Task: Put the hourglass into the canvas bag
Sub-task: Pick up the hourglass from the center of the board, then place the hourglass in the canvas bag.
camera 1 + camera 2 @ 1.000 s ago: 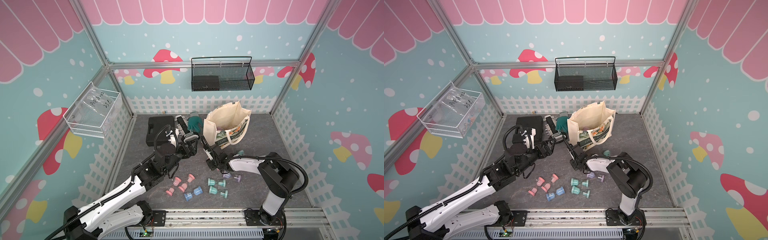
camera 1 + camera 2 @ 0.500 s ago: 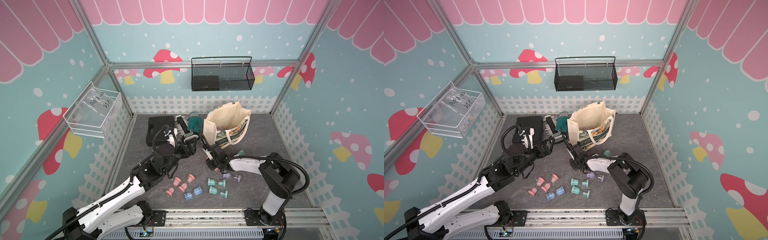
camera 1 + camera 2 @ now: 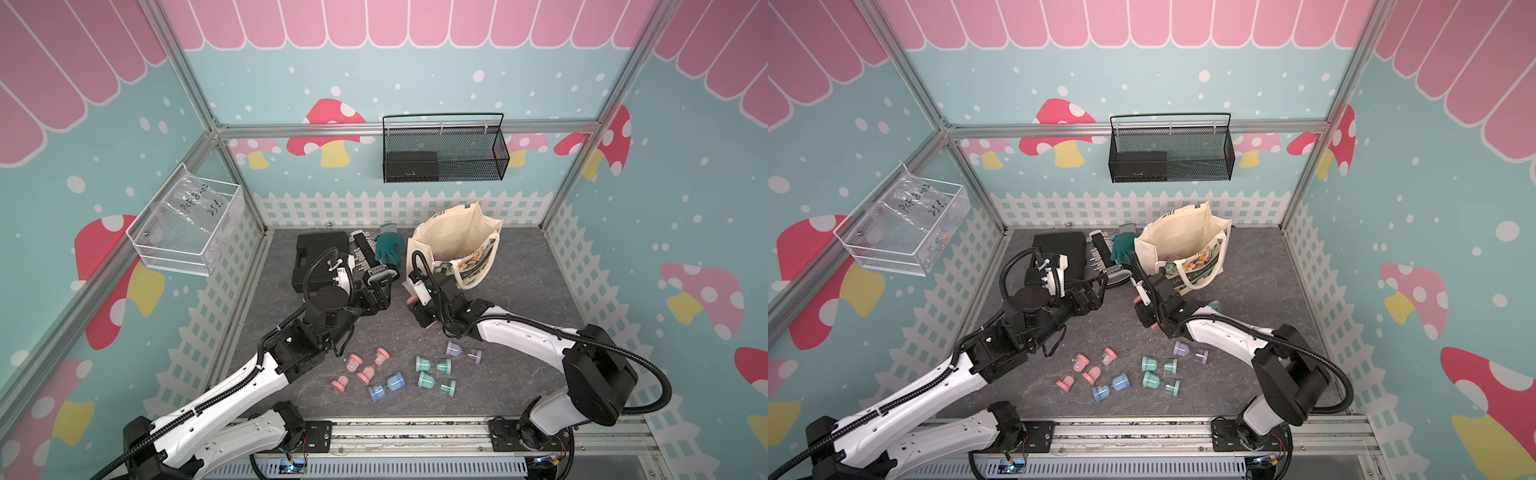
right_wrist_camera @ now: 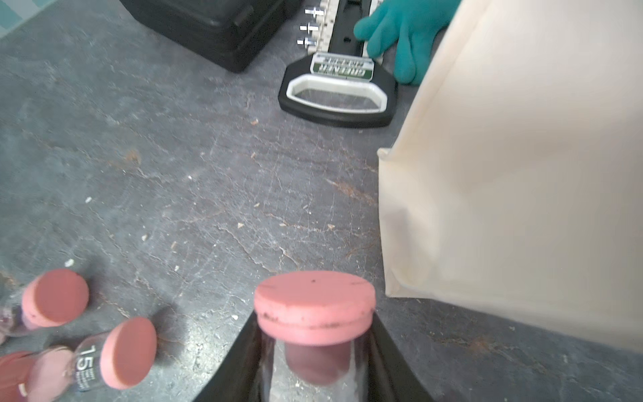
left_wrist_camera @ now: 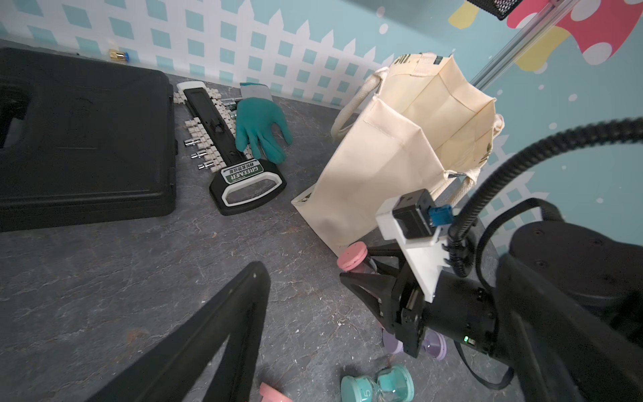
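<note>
Well, purplish object (image 3: pixel 1172 258) inside canvas bag (image 3: pixel 1188 231)

Overhead pair, close wrists, shared bag (image 3: pixel 457 237)

Walls (image 3: pixel 266 83): teal, dotted white, printed with red-and-yellow mushrooms (image 3: pixel 328 110); pink scalloped band (image 3: pixel 374 20) along top, white picket fence (image 3: pixel 374 208) along base. Aluminium frame (image 3: pixel 270 132) at corners and across back wall. Floor (image 3: pixel 519 299): dark grey, slate-like, scuffed. Black mesh basket (image 3: pixel 465 162) hung on back wall, dark box inside. White mesh basket with clear plastic bag inside fixed to side wall. Metal rail (image 3: pixel 415 432) along front edge. Even, soft lighting.
</note>
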